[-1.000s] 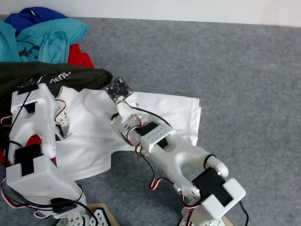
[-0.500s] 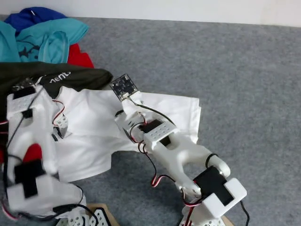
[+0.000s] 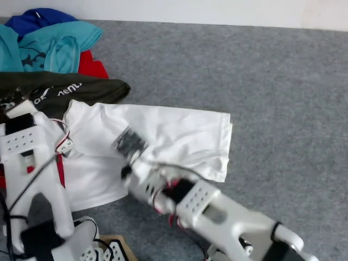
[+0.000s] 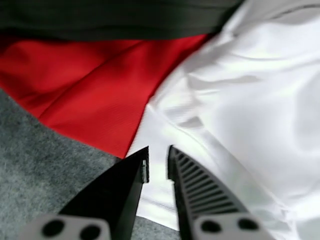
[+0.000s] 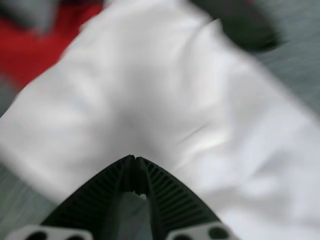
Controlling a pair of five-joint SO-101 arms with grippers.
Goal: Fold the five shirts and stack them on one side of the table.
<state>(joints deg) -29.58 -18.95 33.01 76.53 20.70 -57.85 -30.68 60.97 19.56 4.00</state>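
Note:
A white shirt [image 3: 179, 136] lies spread on the grey table, its left part under both arms. My left arm [image 3: 27, 152] stands at the table's left. Its gripper [image 4: 158, 157] hovers over the white shirt's [image 4: 250, 100] edge, right beside a red shirt [image 4: 90, 85]; a narrow gap shows between the jaws, with nothing in it. My right arm [image 3: 201, 201] comes in from the near edge over the shirt's front hem. Its gripper [image 5: 134, 161] is shut above the white cloth [image 5: 165, 90], tips touching, and no cloth shows pinched.
A black shirt [image 3: 81, 89] lies along the white one's far left edge. Behind it, in the far left corner, teal [image 3: 49, 46], blue [image 3: 38, 19] and red [image 3: 92, 65] shirts are heaped. The table's far right part is bare grey carpet [image 3: 288, 109].
The right arm has pulled back toward the near edge and swung left, uncovering the middle of the white shirt. The left arm has risen.

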